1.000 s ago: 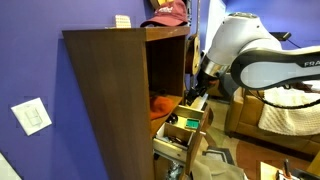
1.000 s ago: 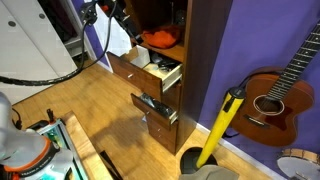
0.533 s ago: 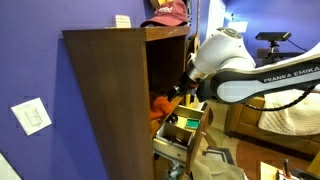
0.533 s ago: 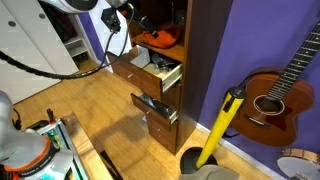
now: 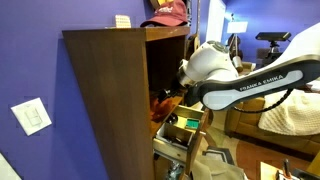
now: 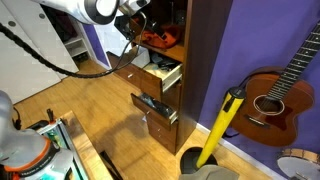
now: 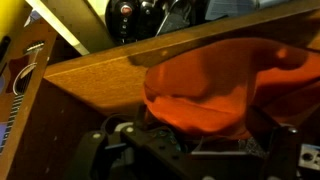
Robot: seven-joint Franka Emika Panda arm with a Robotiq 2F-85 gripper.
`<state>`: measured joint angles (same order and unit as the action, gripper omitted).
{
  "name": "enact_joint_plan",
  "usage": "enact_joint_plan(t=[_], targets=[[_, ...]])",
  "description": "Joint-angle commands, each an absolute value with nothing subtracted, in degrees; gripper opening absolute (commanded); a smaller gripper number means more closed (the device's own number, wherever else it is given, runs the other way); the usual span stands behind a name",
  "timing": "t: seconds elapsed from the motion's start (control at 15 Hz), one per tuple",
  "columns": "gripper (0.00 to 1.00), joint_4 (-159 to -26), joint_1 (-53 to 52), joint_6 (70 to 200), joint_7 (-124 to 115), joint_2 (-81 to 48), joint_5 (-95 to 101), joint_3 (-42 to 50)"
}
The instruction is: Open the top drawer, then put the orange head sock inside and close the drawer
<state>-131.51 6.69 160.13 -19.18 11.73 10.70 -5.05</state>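
Exterior views both show the brown cabinet (image 5: pixel 110 90) with the top drawer (image 6: pixel 146 75) pulled out, likely so the sock can drop in. The orange head sock (image 7: pixel 215 85) lies in a soft heap on the shelf (image 7: pixel 95 75) just above it, its long side running across the shelf. The gripper (image 5: pixel 172 98) is spread wide and empty, near the sock, ready to grab.

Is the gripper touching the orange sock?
Cannot tell. In the wrist view the sock lies close before the gripper, but no contact or gap shows.
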Motion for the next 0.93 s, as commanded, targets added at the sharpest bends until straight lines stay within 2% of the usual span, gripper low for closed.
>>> enact_joint_plan(t=[0.0,0.07,0.2,0.4,0.73,0.8,0.87], targets=[[0.95,-129.62,6.17,160.34,-19.19,8.53,9.91,-5.32],[0.73,-129.34,5.87,159.73,-18.13,7.97,9.44,-5.18],[0.7,-129.14,4.78,158.52,-16.91,7.33,8.68,-4.22],[0.44,-129.58,4.03,154.92,-14.82,7.67,7.17,-3.45],[0.08,-129.19,5.66,147.69,-17.24,9.79,11.56,-2.99],[0.01,-129.43,5.78,146.2,-16.77,10.5,11.92,-2.65],[0.0,-129.88,5.23,145.39,-14.26,11.21,10.16,-1.95]])
